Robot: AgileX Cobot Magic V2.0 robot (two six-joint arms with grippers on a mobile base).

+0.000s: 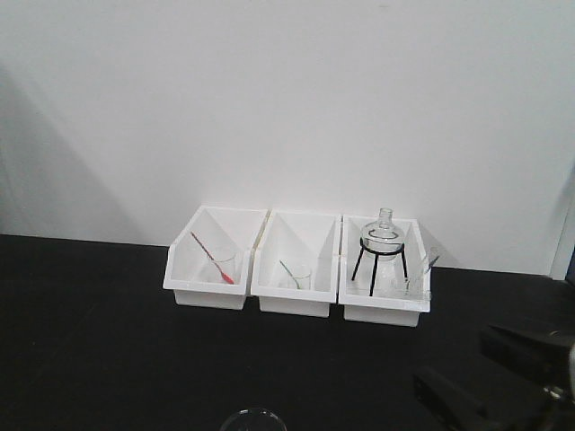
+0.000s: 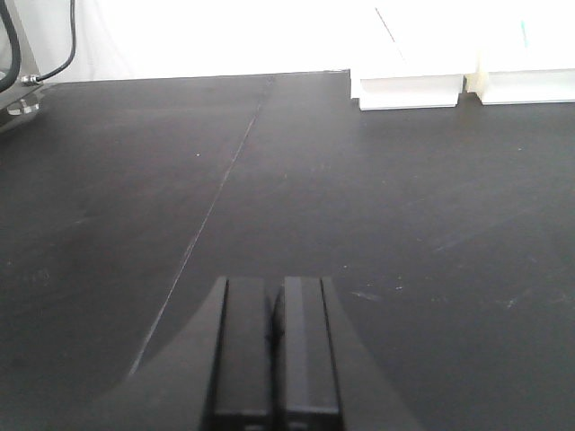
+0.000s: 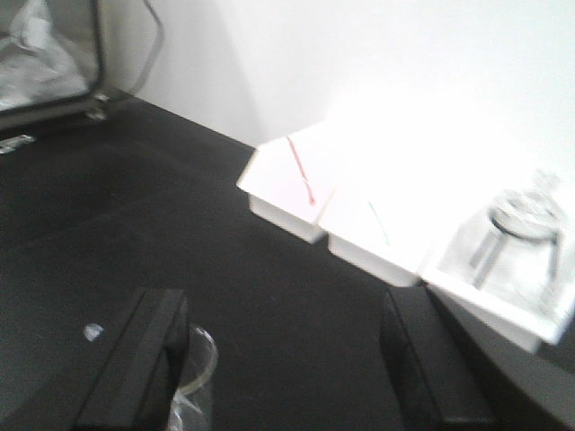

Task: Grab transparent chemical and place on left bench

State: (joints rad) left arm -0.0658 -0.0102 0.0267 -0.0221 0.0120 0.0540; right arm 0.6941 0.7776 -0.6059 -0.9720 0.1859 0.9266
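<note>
Transparent chemical (image 1: 252, 418) sits at 6 o'clock on the front view's bottom edge, on the black table (image 1: 90, 341); on my right wrist view it stands just inside one finger of the right gripper (image 3: 283, 355), whose jaws are wide apart. Three white bins (image 1: 296, 301) line the wall. The left gripper (image 2: 274, 359) has its jaws together. At 3 o'clock, the round flask (image 1: 384, 238) stands in the right-hand bin.

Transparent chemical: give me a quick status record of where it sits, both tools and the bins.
Transparent chemical: clear beaker on the black table, at the front view's bottom edge, outside the bins
Right tool: open, beaker rim beside one finger, not gripped
Left tool: shut, empty, over bare table
White bins: three in a row by the wall, holding other glassware
</note>
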